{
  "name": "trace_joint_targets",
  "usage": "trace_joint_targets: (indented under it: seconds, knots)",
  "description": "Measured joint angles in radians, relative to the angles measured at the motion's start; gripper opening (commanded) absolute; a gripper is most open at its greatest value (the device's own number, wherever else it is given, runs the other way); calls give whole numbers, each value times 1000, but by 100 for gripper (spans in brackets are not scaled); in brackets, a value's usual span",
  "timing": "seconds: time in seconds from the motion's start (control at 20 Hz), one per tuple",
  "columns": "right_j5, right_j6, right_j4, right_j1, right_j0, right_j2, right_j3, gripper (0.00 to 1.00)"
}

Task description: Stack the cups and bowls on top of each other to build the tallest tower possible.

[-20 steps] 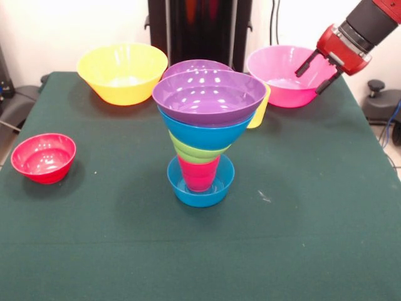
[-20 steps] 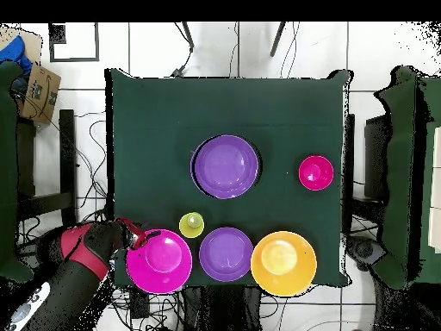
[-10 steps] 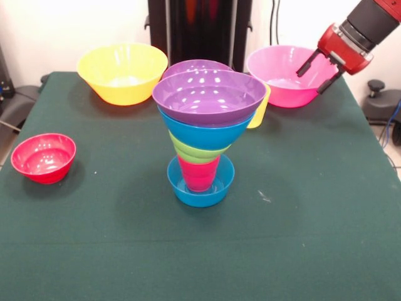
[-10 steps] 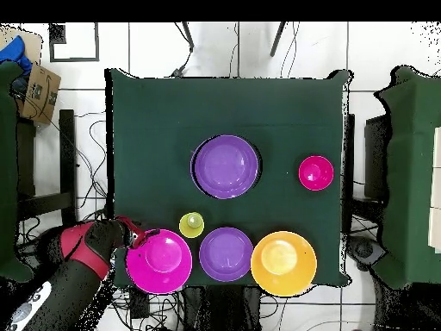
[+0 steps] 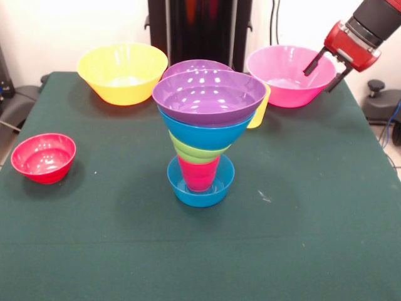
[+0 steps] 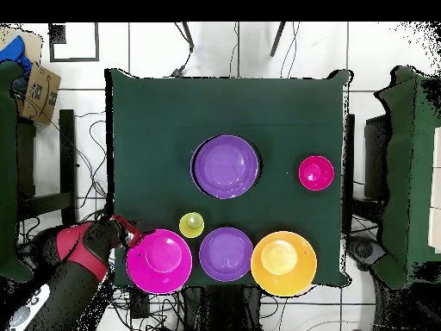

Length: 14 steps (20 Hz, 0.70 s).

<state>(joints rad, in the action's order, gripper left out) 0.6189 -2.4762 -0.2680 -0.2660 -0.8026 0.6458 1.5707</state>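
Note:
The tower (image 5: 205,135) stands mid-table: a small blue bowl (image 5: 200,185) at the bottom, a red cup (image 5: 199,173) in it, then a lime green bowl (image 5: 195,152), a medium blue bowl (image 5: 205,130) and a purple bowl (image 5: 208,95) (image 6: 226,165) on top. Behind it are a second purple bowl (image 5: 195,65) (image 6: 226,253) and the yellow cup (image 5: 259,111) (image 6: 191,225). My gripper (image 5: 325,68) (image 6: 131,233) hangs open at the right edge of the large pink bowl (image 5: 287,75) (image 6: 159,261), holding nothing.
A large yellow bowl (image 5: 122,72) (image 6: 283,263) sits at the back left of the front view. A small red bowl (image 5: 43,157) (image 6: 316,172) rests near the left edge of the green table (image 5: 313,238).
The gripper has drifted up and outward from the pink bowl, toward the table's edge. The bowls and the tower have not moved.

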Motion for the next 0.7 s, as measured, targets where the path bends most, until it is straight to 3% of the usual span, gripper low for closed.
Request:
trace_joint_targets:
  seconds: [0.7]
  knots:
    - [-81, 0, 0, 10, -3, 0, 11, 100]
